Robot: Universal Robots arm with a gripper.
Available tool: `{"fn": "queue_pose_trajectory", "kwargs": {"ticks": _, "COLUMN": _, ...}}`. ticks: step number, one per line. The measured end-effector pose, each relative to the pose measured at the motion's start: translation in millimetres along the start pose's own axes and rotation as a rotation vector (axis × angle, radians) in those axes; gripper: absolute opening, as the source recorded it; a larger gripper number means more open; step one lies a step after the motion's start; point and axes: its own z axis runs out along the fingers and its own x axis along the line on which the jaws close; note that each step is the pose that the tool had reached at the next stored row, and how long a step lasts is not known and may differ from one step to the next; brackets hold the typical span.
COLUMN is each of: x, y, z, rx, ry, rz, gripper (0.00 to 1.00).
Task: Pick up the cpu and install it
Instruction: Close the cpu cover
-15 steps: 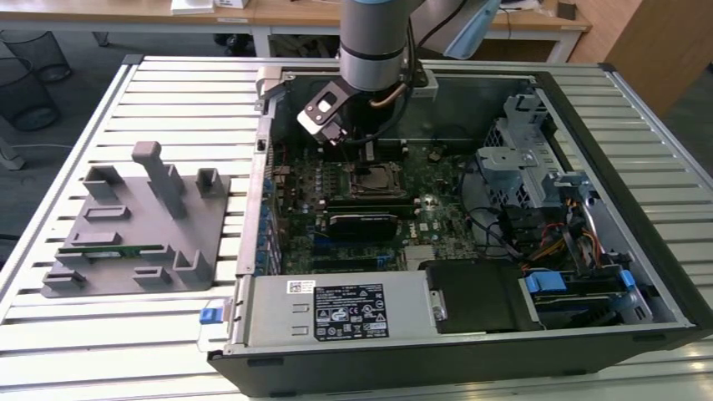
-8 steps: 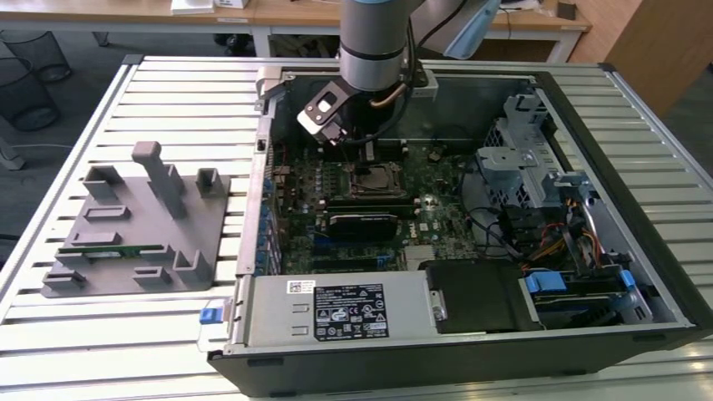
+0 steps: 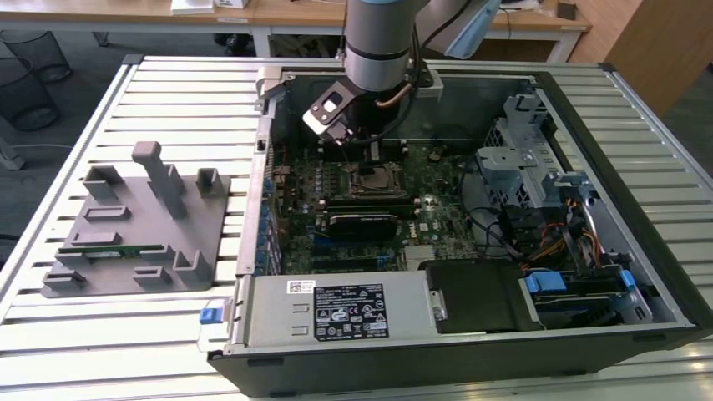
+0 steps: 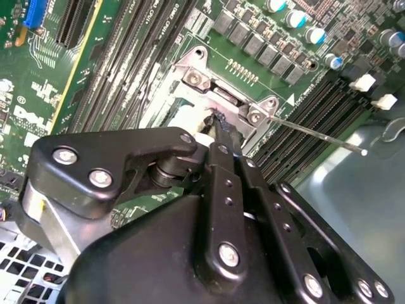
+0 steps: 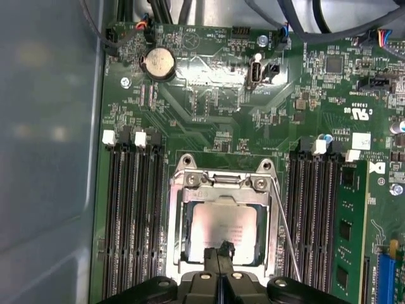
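The cpu (image 5: 221, 229) is a flat silver-grey square lying in the metal-framed socket (image 5: 223, 185) on the green motherboard. My gripper (image 5: 221, 252) hangs just over the cpu's near edge with its two black fingers pressed together and nothing between them. In the second wrist view the fingertips (image 4: 220, 128) point down at the socket frame (image 4: 218, 88), and a pale patch of the cpu (image 4: 188, 118) shows beside them. In the exterior view the gripper (image 3: 371, 152) stands above the socket (image 3: 375, 180) inside the open computer case.
The socket's thin wire lever (image 5: 286, 244) stands free beside the frame. Memory slots (image 5: 133, 215) flank the socket, and one stick (image 5: 349, 234) is seated. Outside the case a grey fixture (image 3: 134, 225) holds a green memory stick (image 3: 112, 249). The case walls (image 3: 259, 167) ring the board.
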Motion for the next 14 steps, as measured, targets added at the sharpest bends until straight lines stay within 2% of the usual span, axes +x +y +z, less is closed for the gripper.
{"fn": "queue_pose_trajectory", "kwargs": {"ticks": 9, "x": 0.1, "y": 2.2, "z": -4.5, "rx": 0.0, "ry": 0.0001, "rz": 0.0, "gripper": 0.11}}
{"fn": "queue_pose_trajectory", "kwargs": {"ticks": 14, "x": -0.3, "y": 7.7, "z": -4.6, "rx": 0.005, "ry": 0.0001, "rz": 0.0, "gripper": 0.11}}
